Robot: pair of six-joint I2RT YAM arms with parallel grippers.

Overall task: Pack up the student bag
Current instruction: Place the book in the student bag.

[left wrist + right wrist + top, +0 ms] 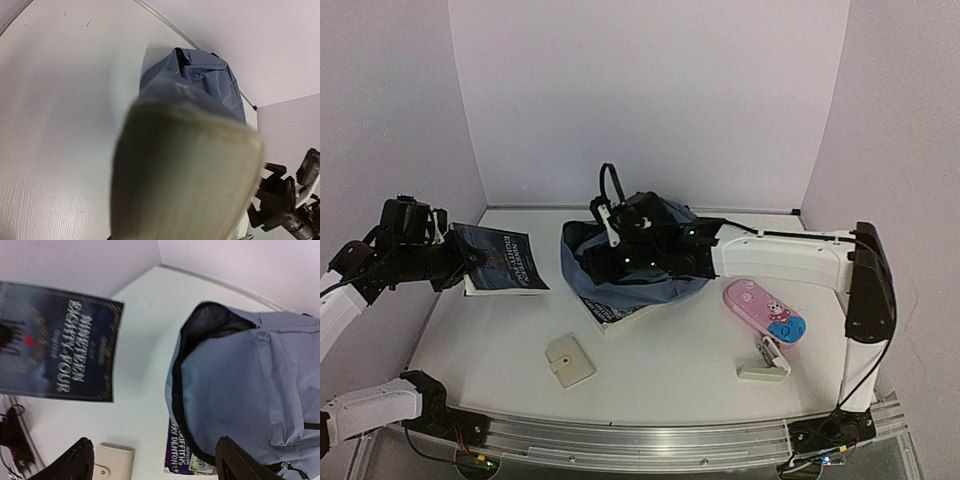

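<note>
The slate-blue student bag (650,275) lies mid-table with its mouth open toward the left; it also shows in the right wrist view (245,385) and the left wrist view (205,75). My left gripper (457,262) is shut on a dark book titled Nineteen Eighty-Four (502,262) and holds it above the table left of the bag. The book's pale page edge (185,175) fills the left wrist view and hides the fingers. My right gripper (618,262) hovers over the bag's mouth, wide open and empty (157,465).
A purple book (608,313) lies partly under the bag (192,455). A cream flat case (569,360) sits in front. A pink and blue pencil case (764,311) and a white object (763,364) lie at the right. Walls enclose the table.
</note>
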